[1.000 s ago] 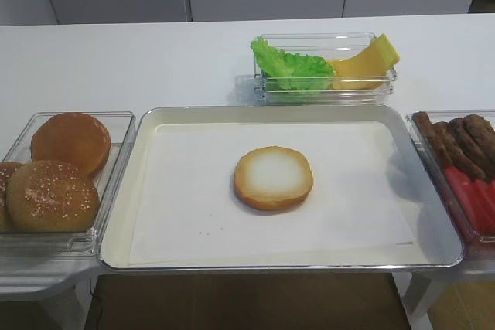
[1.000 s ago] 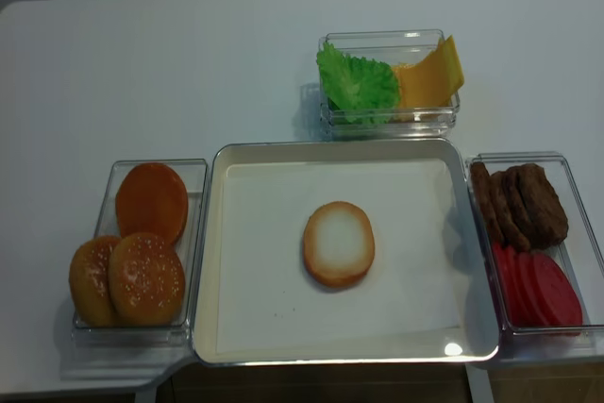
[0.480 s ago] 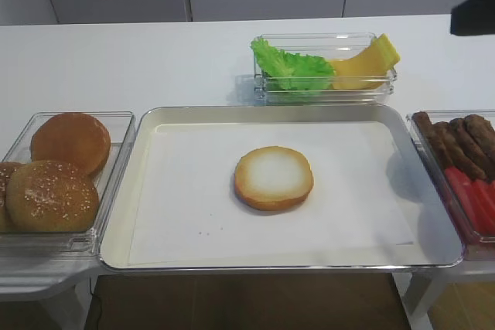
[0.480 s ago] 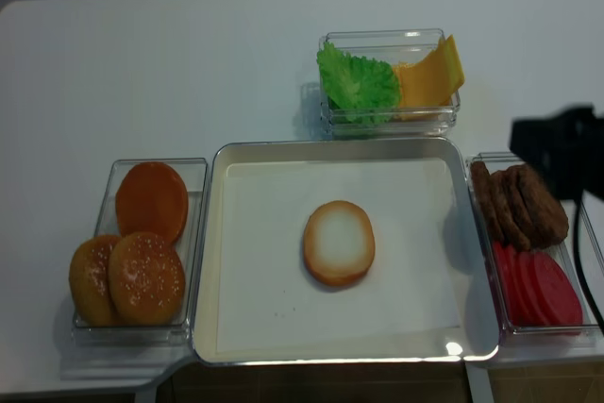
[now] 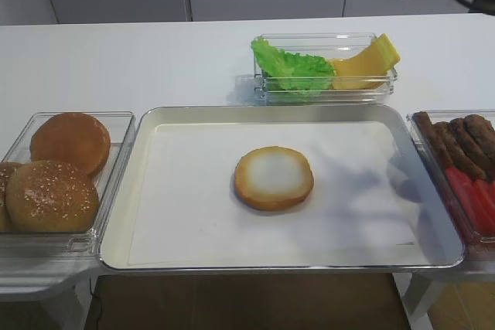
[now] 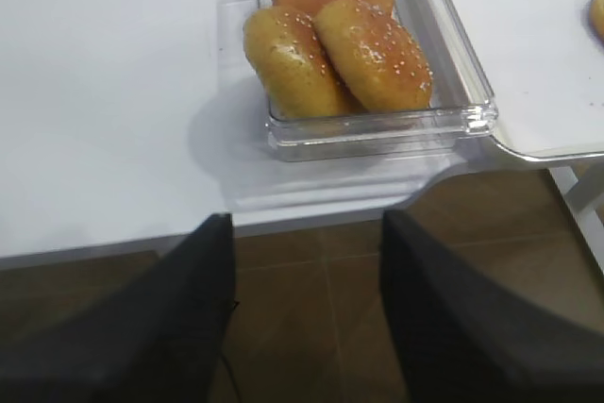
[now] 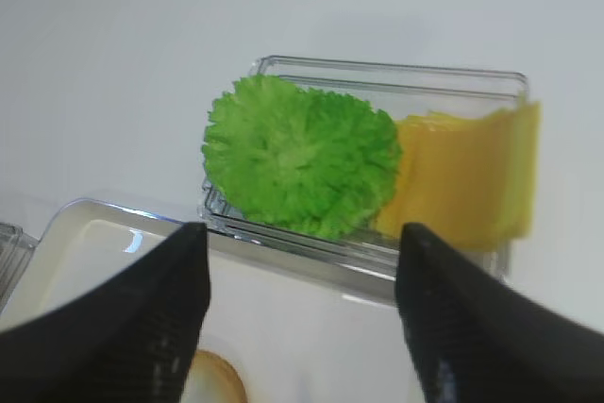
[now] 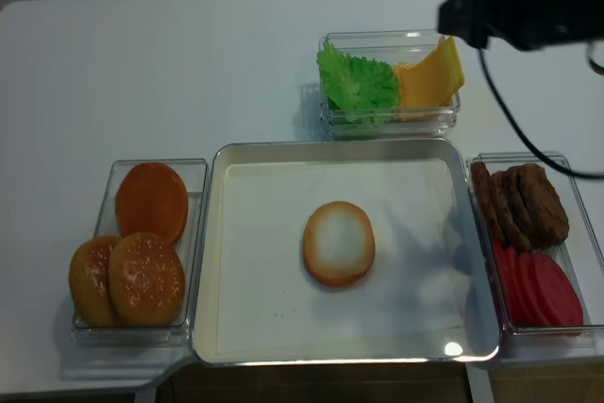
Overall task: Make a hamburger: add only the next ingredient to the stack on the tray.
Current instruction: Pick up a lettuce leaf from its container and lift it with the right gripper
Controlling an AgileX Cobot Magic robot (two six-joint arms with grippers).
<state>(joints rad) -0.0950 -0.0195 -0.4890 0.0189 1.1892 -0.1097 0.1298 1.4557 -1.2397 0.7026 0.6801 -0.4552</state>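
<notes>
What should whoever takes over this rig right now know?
Right gripper: open, empty, above the far bin, facing the lettuce.
Left gripper: open, empty, off the table's near edge by the bun bin.
Lettuce lies in the far bin, cheese on its right.
Bun bottom sits mid-tray, cut face up, bare.
Done: only the bun bottom is laid.
Left: grip one lettuce leaf, lay it on the bun bottom, then stop.
</notes>
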